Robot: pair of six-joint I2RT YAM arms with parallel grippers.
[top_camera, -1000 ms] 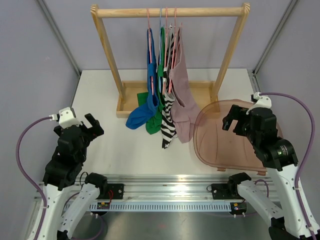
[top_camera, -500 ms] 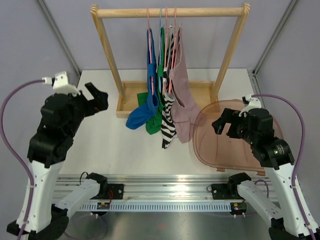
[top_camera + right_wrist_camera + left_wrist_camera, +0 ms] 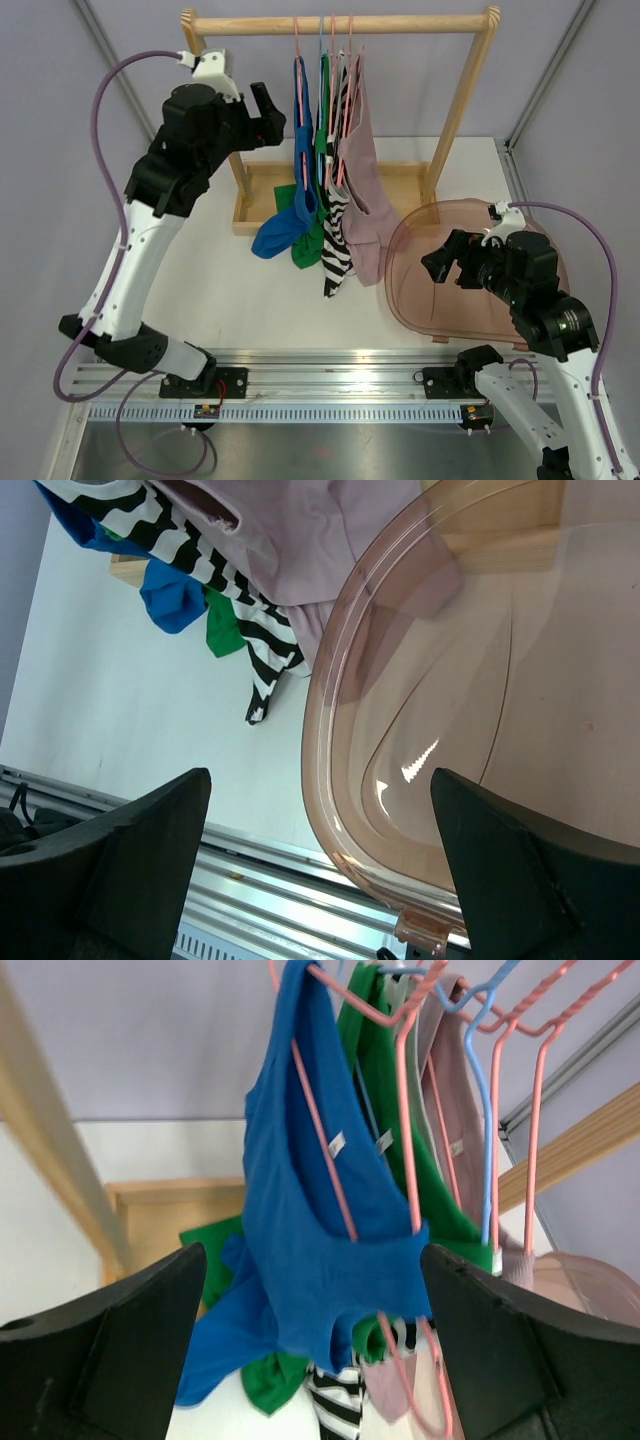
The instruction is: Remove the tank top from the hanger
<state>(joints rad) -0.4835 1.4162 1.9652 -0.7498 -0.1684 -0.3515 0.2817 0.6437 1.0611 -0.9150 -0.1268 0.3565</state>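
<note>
Several tank tops hang on wire hangers from the wooden rack's rail. The blue tank top is the leftmost and hangs on a pink hanger. My left gripper is raised just left of it at strap height, open, with the blue cloth framed between its fingers and not touching them. My right gripper hovers open and holding nothing over the left rim of the pink basket.
Green, zebra-striped and mauve tops hang close behind the blue one, their hems on the table. The rack's left post stands beside my left wrist, and its wooden base tray lies below.
My left arm has swung up from the near left of the table to the rack, beside the blue tank top. My right gripper has shifted slightly left towards the basket's rim.
</note>
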